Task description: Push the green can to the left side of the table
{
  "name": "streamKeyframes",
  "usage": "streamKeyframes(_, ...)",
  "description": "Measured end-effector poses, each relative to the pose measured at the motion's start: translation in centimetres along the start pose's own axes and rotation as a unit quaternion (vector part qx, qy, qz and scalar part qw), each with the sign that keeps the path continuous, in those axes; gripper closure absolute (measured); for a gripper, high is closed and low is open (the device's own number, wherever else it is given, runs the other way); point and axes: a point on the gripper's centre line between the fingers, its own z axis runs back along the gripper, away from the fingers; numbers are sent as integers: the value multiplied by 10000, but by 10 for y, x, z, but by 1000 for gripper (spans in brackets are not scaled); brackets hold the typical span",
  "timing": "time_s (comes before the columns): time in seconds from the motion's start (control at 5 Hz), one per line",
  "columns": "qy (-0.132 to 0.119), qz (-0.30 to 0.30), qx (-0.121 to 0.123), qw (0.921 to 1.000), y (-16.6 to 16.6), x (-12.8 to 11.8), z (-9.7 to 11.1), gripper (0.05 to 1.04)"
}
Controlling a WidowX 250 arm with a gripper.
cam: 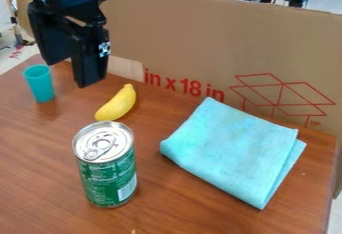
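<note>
At upper left, the black robot hand (72,72), spread or not I cannot tell, is near the curved yellow banana (117,104) and the tapered teal cup (40,85), beyond the cylindrical green can (107,175) on the brown wooden desk (180,205).

Can (108,183): metal, smooth; lid bright, reflective; green printed sidewall with satin sheen. Cloth (234,150): soft, matt textile, fine napped texture. Cup (41,84): plastic look, smooth. Banana (117,103): smooth, plastic-like skin, faint sheen. Table (40,178): brown wood-grain surface, smooth, semi-gloss, soft reflections. Panel (200,43): brown cardboard, matt, red print. Gripper (79,73): black, hard plastic look, mostly matt, smooth faces.
</note>
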Motion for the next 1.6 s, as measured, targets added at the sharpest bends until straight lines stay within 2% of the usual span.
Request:
streamKeyframes(0.2, 88, 18, -28, 10000, -1, -1, -4, 81)
streamKeyframes(0.4, 26, 205, -50, 9998, -14, 3, -12, 81)
streamKeyframes(1.0, -435, 701, -442, 9956, -70, 21, -32, 81)
streamKeyframes(1.2, -395, 777, -801, 9930, -83, 21, -53, 81)
streamKeyframes(1.4, -338, 677, -861, 9934, -85, 28, -70, 81)
streamKeyframes(1.6, -300, 696, -855, 9935, -85, 32, -76, 81)
